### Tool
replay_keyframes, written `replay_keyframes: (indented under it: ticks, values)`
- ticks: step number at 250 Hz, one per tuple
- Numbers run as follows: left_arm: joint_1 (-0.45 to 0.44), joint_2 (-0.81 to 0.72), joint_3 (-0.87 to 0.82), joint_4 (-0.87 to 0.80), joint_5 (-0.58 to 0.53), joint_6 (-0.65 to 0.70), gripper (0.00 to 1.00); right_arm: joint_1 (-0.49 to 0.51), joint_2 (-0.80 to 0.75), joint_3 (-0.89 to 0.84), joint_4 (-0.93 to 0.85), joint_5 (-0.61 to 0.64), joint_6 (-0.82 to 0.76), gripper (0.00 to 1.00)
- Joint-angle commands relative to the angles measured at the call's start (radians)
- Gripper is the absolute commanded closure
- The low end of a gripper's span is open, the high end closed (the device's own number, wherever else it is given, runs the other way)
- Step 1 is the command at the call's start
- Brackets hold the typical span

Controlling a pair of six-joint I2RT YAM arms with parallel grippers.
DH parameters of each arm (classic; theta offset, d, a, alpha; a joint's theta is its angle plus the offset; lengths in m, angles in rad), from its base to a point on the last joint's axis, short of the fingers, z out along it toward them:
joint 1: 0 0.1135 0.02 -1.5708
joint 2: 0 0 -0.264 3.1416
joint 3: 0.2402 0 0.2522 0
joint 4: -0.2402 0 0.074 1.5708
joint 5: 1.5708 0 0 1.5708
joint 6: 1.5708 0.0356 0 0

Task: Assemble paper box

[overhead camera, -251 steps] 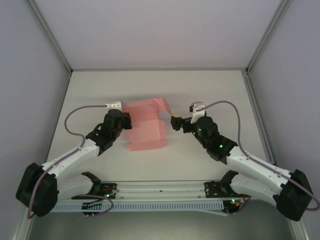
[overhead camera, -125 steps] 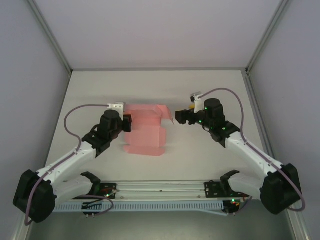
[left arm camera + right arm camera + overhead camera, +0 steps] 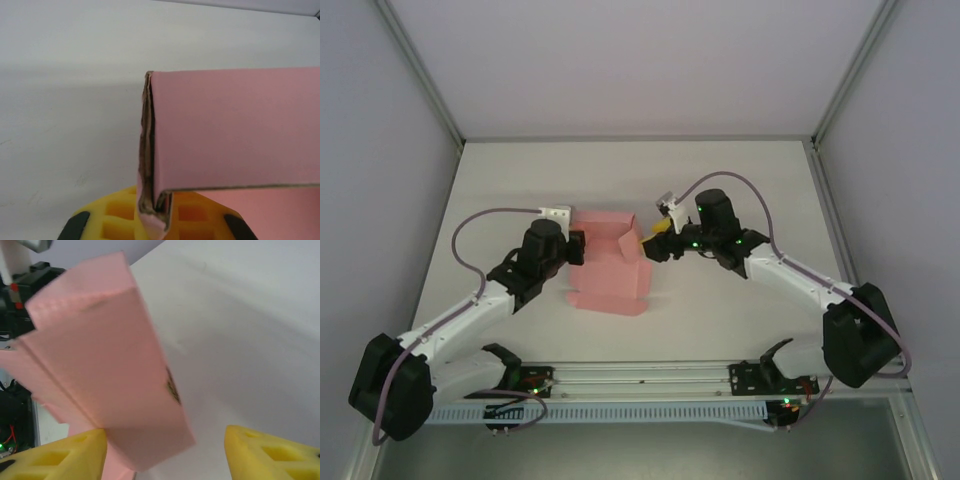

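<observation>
Top external view: the fingertips of the left hand [image 3: 576, 247] were hidden under its own wrist body, so the contact with the paper box [image 3: 610, 268] could not be read from above. The right hand [image 3: 653, 247] was small and partly masked the box's raised right end.

Left wrist view: two yellow pads [image 3: 120, 216] showed, pressed together, cut off by the lower frame edge. The box ran out of frame to the right. Its creased corner dropped onto the pads, and the left hand was pressed together, pinching the box's left edge.

Right wrist view: the box was blurred, and both yellow fingers [image 3: 55, 455] were cut off at the bottom edge. The right hand stood spread. The box's end sat between the fingers, touching the left-side finger and apart from the other.

Paper box, appearance:
- Pink thin card, partly folded.
- From above, a flat panel lay on the desk [image 3: 740, 190], with a raised folded section at its far right corner.
- The cut edge at the left corner showed brown and rough.
- A small dark mark sat on the face turned toward the right wrist camera.

Location: the box lay left of the desk's centre, between the two hands.
</observation>
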Motion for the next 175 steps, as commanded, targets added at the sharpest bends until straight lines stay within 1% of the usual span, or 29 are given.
replay_keyframes:
  ticks: [1,23,40,67,95,122,144,175]
  values:
    - [0.004,0.011,0.013,0.020,0.023,0.009,1.00,0.033,0.036,0.055,-0.013,0.034,-0.031,0.38]
    - [0.004,0.010,0.013,0.018,0.024,0.007,1.00,0.052,0.069,0.078,-0.013,0.071,-0.017,0.41]
    - [0.005,0.008,0.013,0.014,0.020,0.006,1.00,0.071,0.085,0.091,-0.015,0.124,-0.011,0.46]
    - [0.005,0.009,0.014,0.000,-0.009,-0.002,1.00,0.092,0.084,0.100,-0.024,0.223,-0.003,0.46]
    - [0.005,0.023,0.025,-0.036,-0.075,-0.017,1.00,0.095,0.063,0.100,-0.057,0.253,0.011,0.44]
    - [0.006,0.033,0.029,-0.046,-0.096,-0.024,1.00,0.097,0.041,0.087,-0.083,0.247,0.020,0.44]
    - [0.007,0.033,0.028,-0.039,-0.085,-0.023,1.00,0.096,0.033,0.076,-0.094,0.208,0.011,0.44]
    - [0.007,0.032,0.030,-0.032,-0.068,-0.015,1.00,0.101,0.048,0.088,-0.106,0.156,-0.003,0.47]
